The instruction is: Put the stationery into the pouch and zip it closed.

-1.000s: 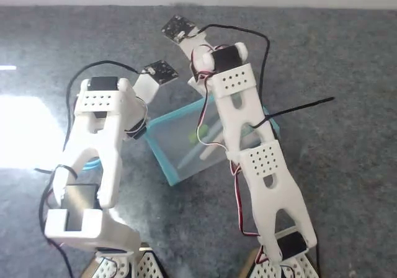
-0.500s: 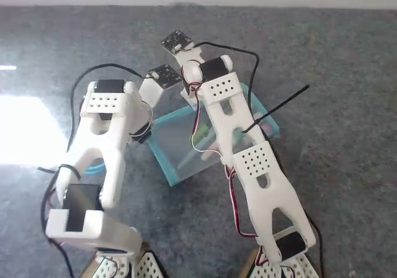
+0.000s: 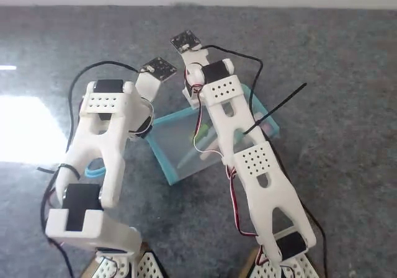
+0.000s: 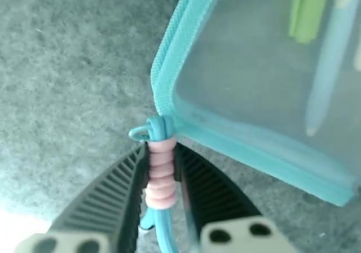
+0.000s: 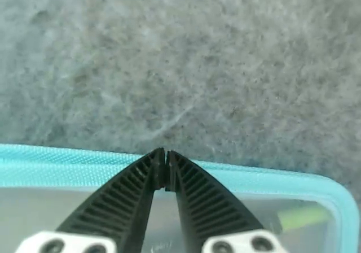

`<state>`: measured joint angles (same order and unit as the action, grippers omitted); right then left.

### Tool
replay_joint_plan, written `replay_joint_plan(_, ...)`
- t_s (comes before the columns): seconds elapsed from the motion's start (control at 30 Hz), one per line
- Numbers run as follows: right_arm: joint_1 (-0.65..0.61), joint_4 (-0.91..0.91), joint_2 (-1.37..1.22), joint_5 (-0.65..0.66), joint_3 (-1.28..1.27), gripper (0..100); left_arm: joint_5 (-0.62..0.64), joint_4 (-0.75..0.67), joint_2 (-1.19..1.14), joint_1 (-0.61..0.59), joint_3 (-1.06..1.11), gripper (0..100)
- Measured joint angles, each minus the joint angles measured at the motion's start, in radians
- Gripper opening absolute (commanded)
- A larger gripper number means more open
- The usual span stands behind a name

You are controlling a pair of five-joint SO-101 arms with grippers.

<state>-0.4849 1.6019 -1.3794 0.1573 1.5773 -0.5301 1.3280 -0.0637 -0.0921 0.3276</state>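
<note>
Teal pouch point(image 3: 186, 147) on table point(image 3: 347, 54), pens point(image 4: 330, 55) inside | left claw point(image 4: 159, 151) clamped on pink pull point(image 4: 160, 179) | right claw point(image 5: 165, 157) closed at zip edge point(image 5: 67, 157) | pull straight along that edge, keep pouch pinned

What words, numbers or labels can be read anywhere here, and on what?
None can be read.
The pouch shows one faint mark in the right wrist view, too blurred to read.
The pens, the pink zipper pull, the left arm and the right arm bear no visible print.
</note>
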Motion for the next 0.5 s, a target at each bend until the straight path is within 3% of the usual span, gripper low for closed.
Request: replay_joint_plan(0.5,0.008,-0.155,-0.006,-0.017,-0.040,0.9,0.002,0.000,0.000,0.000,0.000,1)
